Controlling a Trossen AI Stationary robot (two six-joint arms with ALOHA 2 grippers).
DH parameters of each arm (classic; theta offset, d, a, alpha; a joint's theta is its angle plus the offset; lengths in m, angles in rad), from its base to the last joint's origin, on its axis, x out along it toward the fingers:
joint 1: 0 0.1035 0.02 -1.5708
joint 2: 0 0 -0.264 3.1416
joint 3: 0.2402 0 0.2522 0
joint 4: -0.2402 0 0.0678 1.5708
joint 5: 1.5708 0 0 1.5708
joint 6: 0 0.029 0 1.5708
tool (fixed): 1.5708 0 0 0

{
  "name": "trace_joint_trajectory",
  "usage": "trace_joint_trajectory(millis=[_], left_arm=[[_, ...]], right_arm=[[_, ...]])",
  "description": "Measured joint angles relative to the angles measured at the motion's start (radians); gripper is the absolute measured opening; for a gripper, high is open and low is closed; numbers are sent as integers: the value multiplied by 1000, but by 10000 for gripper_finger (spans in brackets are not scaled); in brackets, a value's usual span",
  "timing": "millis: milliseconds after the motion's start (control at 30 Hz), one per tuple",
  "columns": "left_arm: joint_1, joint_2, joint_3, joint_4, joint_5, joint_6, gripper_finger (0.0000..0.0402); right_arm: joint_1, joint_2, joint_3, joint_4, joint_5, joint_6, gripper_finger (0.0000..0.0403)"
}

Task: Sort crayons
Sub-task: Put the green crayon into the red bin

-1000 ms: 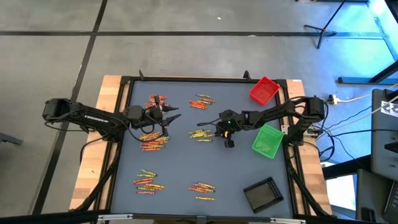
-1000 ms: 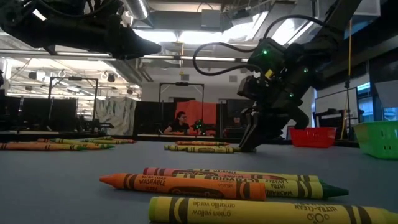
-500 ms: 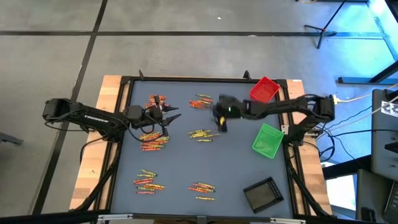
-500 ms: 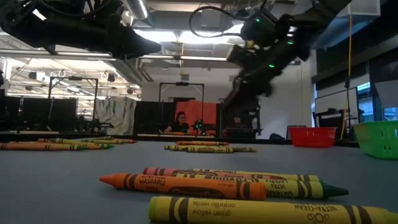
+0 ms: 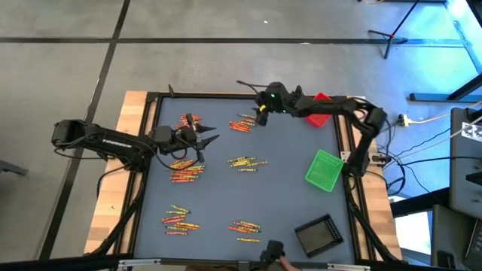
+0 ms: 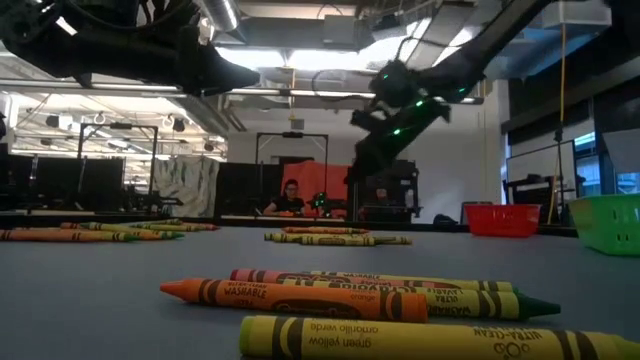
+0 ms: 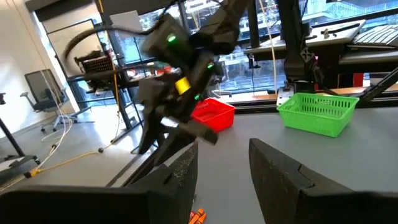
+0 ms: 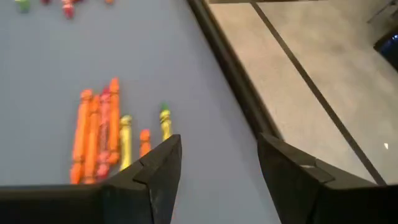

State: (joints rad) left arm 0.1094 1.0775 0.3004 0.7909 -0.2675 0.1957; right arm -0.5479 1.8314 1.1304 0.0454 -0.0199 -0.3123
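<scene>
The crayons lie in several small heaps on the grey table: far left [image 5: 188, 120], far centre [image 5: 245, 123], middle [image 5: 245, 162], left [image 5: 184, 169] and two near ones [image 5: 177, 218], [image 5: 245, 229]. My right gripper [image 5: 260, 113] hangs open above the table just right of the far-centre heap [image 8: 102, 134], with nothing between its fingers [image 8: 217, 171]. In the low view it hovers high [image 6: 365, 160]. My left gripper [image 5: 207, 140] stands open over the left side, between the far-left and left heaps, its fingers empty [image 7: 224, 171].
A red tray [image 5: 322, 110] sits at the far right, partly under my right arm. A green tray [image 5: 325, 169] lies at the right and a black tray [image 5: 318, 235] near right. The table's raised far edge [image 8: 227, 81] runs close beside my right gripper.
My right gripper has risen from the middle heap, where it stood down at the table, and swung toward the far edge. It now hangs beside the far-centre heap. The crayon heaps lie as before.
</scene>
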Motion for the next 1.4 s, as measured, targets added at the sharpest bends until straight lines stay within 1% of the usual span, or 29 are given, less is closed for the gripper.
trace_joint_trajectory(millis=[67, 167, 300, 500, 700, 1000, 1200, 1300, 1400], left_arm=[[0, 0, 0, 10, 0, 0, 127], [0, 0, 0, 12, 1, 0, 127], [9, 0, 0, 11, 0, 0, 127], [15, 0, 0, 6, 12, -2, 127], [15, 0, 0, 6, 18, -2, 127], [15, 0, 0, 6, 19, -2, 127], [15, 0, 0, 7, 19, -2, 127], [15, 0, 0, 7, 19, -2, 127], [15, 0, 0, 7, 19, -2, 128]], right_arm=[[-12, 45, 58, -85, -2, 1, 194], [-24, 114, 140, -218, -36, 1, 170], [-31, 184, 224, -321, -77, 2, 140], [-28, 240, 250, -337, -78, 2, 116], [-29, 244, 251, -341, -80, 2, 115], [-29, 277, 251, -345, -130, 18, 115], [-28, 281, 251, -335, -114, 11, 114], [-28, 281, 251, -337, -112, -7, 99], [-28, 281, 251, -337, -109, -16, 62]])
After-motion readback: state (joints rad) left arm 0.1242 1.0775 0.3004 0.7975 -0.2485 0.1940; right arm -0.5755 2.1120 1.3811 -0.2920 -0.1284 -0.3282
